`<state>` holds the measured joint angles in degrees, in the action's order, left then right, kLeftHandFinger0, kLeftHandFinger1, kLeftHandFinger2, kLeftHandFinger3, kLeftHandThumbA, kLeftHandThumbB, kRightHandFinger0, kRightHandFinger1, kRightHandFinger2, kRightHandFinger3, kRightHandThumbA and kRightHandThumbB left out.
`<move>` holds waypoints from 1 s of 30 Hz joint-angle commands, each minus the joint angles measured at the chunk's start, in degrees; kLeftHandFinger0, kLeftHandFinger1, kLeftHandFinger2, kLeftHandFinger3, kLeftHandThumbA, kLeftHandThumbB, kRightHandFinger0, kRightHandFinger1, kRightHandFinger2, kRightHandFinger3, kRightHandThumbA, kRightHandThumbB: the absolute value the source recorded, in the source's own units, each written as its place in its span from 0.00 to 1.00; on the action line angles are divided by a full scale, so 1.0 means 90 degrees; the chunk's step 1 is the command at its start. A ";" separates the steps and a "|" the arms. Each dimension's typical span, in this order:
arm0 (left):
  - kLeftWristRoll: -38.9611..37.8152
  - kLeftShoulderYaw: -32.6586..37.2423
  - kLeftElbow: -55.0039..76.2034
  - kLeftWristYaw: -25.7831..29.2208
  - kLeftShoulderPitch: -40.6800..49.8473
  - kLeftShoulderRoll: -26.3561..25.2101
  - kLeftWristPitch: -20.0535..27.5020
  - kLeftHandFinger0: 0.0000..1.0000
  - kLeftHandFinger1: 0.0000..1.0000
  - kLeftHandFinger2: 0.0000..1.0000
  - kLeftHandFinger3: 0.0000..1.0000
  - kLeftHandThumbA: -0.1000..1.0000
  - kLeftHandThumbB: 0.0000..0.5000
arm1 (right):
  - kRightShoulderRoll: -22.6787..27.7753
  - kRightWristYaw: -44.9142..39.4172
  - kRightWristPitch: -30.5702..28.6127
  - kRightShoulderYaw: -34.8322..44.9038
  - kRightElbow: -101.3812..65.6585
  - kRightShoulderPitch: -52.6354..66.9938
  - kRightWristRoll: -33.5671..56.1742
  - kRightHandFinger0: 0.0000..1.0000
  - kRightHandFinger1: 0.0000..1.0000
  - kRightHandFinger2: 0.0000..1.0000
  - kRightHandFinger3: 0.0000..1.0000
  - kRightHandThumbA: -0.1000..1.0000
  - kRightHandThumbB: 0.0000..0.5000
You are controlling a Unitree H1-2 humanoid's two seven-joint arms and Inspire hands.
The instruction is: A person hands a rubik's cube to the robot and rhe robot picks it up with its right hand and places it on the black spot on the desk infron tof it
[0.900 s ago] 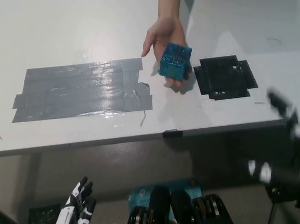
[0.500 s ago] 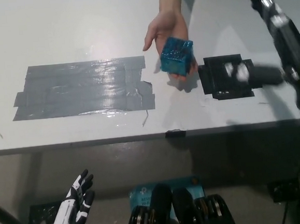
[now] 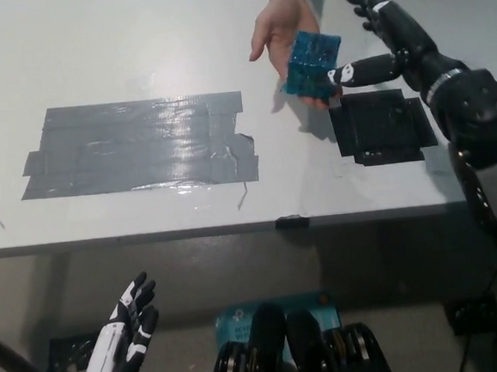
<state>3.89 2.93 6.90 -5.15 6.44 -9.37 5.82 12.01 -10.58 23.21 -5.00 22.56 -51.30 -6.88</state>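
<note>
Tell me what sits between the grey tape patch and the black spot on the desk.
Only bare desk lies between the tape patch and the black spot, as the head view shows; the cube is held above, further back.

White left robot hand (image 3: pixel 123 347); black right robot hand (image 3: pixel 385 42).

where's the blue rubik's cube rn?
Head view, upper right: blue rubik's cube rests on a person's hand, just above the black tape spot, beside the black right hand.
</note>
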 commanded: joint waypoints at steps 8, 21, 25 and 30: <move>-0.0070 0.0017 0.0175 -0.0138 -0.0158 -0.0086 0.0012 1.00 1.00 1.00 1.00 0.86 0.65 | 0.0025 -0.0195 -0.0084 -0.0259 0.0498 -0.0793 -0.0052 1.00 1.00 1.00 1.00 1.00 1.00; -0.0008 0.0010 0.0164 -0.0173 -0.0258 -0.0122 -0.0012 1.00 1.00 1.00 1.00 0.85 0.65 | 0.0525 -0.0402 0.0128 -0.1178 0.0668 -0.1025 -0.0785 0.13 0.23 0.29 0.28 0.03 0.64; -0.0029 0.0020 0.0203 -0.0179 -0.0290 -0.0101 -0.0051 1.00 1.00 1.00 1.00 0.85 0.65 | 0.0588 -0.0233 0.0008 -0.1231 0.0601 -0.0924 -0.0896 0.00 0.45 0.82 0.71 0.00 0.45; -0.0025 0.0028 0.0156 -0.0190 -0.0346 -0.0110 -0.0035 1.00 1.00 1.00 1.00 0.83 0.62 | 0.0622 -0.0078 -0.0255 -0.1154 0.0466 -0.0858 -0.0988 0.09 0.63 0.88 0.89 0.00 0.36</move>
<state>3.81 2.93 6.89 -5.78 3.93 -9.55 5.46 16.27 -12.90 23.79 -15.79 28.52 -56.39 -13.41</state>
